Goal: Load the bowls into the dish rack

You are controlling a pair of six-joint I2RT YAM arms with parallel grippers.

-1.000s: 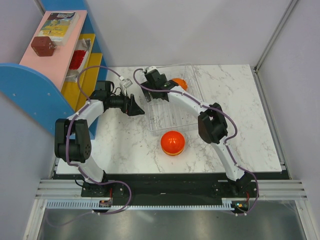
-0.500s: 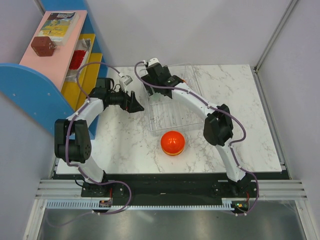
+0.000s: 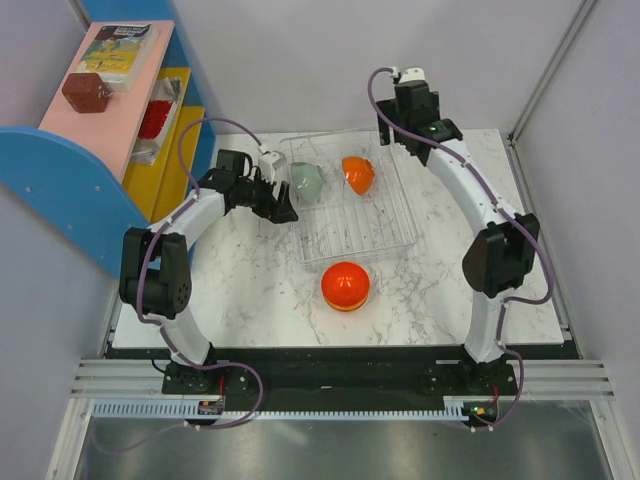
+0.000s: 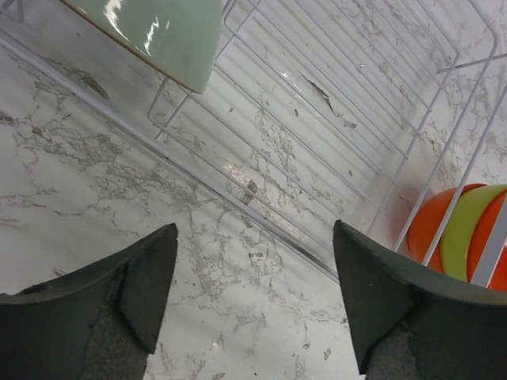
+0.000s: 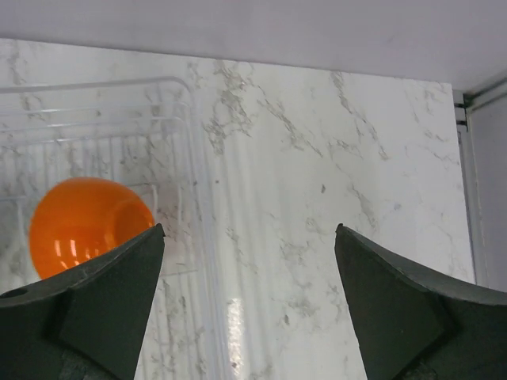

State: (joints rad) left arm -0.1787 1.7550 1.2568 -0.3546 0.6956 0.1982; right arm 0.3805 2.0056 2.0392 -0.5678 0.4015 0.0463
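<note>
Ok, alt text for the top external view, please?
A wire dish rack on a marble table holds a pale green bowl and an orange bowl; a third orange bowl sits upright on the table in front of it. The left arm reaches to the rack's left side, jaws open; the right arm extends beyond its far right corner.

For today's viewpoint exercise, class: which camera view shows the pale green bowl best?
The top external view: the whole pale green bowl shows there, sitting in the dish rack near its far left corner. The left wrist view catches only a cropped part of it at the top edge. The right wrist view does not show it.
</note>
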